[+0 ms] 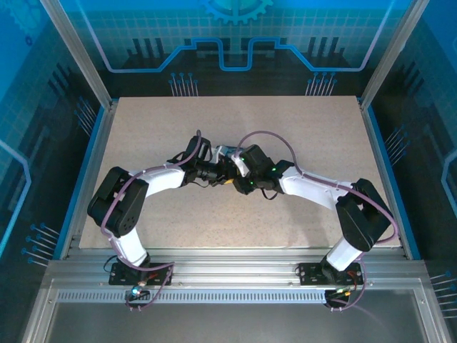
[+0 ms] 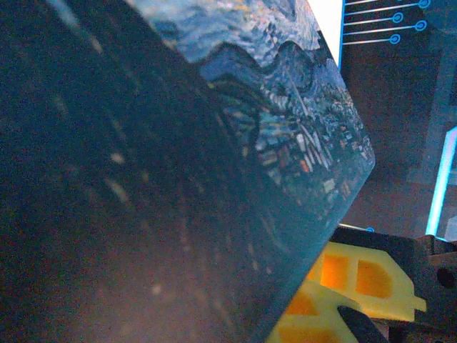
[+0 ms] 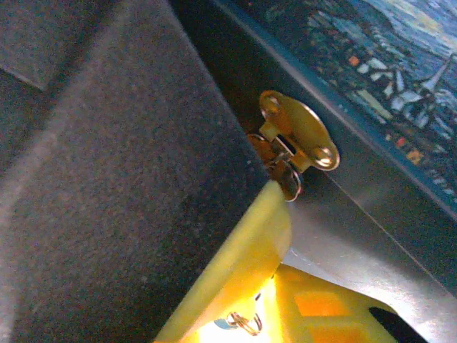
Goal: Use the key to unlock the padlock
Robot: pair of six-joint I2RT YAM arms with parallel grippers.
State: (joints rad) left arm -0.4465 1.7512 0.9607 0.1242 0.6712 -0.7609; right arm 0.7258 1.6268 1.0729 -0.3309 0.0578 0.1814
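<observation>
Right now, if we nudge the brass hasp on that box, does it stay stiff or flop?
Probably flops at a joint: the brass hasp has a plate with a loose-looking loop hanging below. Likely light, being small against the printed box. Its polished surface looks slippery.

Left gripper (image 1: 218,171) close beside right gripper (image 1: 238,176) — middle of the table (image 1: 321,136).
</observation>
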